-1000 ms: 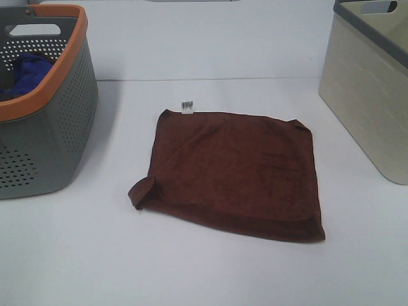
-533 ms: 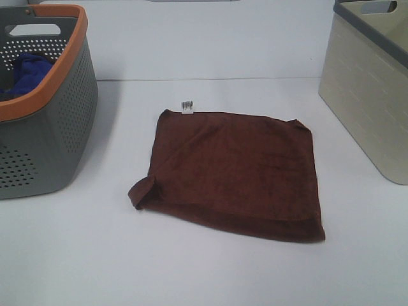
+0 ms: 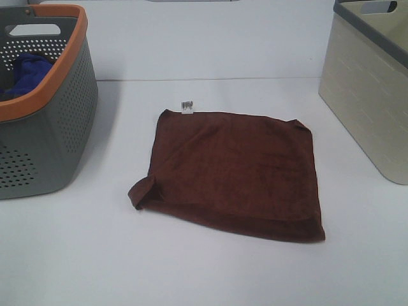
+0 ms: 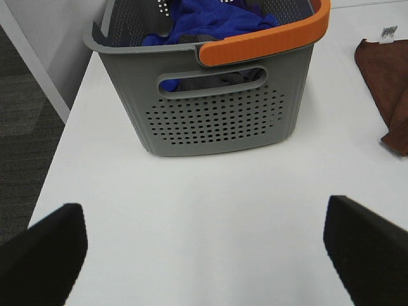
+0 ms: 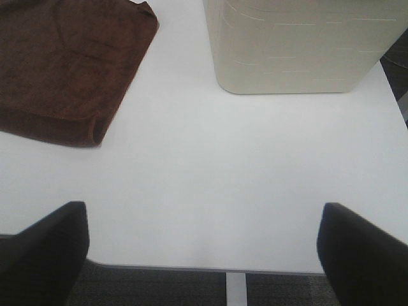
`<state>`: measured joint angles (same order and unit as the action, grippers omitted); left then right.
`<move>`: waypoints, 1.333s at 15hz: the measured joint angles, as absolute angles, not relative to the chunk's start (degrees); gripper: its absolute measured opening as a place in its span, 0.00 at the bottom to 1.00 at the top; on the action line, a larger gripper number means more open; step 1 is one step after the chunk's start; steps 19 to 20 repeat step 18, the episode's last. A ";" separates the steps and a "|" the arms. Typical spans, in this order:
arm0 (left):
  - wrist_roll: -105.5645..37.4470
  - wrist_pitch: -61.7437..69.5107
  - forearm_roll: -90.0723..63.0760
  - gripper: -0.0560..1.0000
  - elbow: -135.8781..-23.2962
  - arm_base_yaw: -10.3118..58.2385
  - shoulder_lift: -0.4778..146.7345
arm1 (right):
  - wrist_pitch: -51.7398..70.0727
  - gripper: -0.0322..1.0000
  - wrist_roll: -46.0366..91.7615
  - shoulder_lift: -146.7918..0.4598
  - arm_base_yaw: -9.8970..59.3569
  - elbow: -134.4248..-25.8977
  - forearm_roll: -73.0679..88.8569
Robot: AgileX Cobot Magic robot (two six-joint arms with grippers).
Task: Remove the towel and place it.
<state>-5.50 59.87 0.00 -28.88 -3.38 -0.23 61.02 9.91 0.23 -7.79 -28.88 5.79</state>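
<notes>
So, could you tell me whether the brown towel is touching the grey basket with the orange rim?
Apart. The exterior high view shows bare white table between the towel and the grey basket; the left wrist view shows the same gap.

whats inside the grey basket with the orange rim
A crumpled blue cloth lies inside the grey basket. The basket's floor and anything beneath the cloth are hidden. The towel lies outside on the table.
</notes>
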 joint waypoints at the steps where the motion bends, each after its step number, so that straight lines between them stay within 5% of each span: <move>1: -5.50 59.87 0.00 0.96 -28.88 -3.38 -0.23 | 61.02 0.86 9.80 0.23 -7.79 -28.88 5.79; 20: -5.50 59.87 0.00 0.96 -28.88 -3.38 -0.23 | 60.96 0.86 8.88 0.23 -7.79 -28.88 5.79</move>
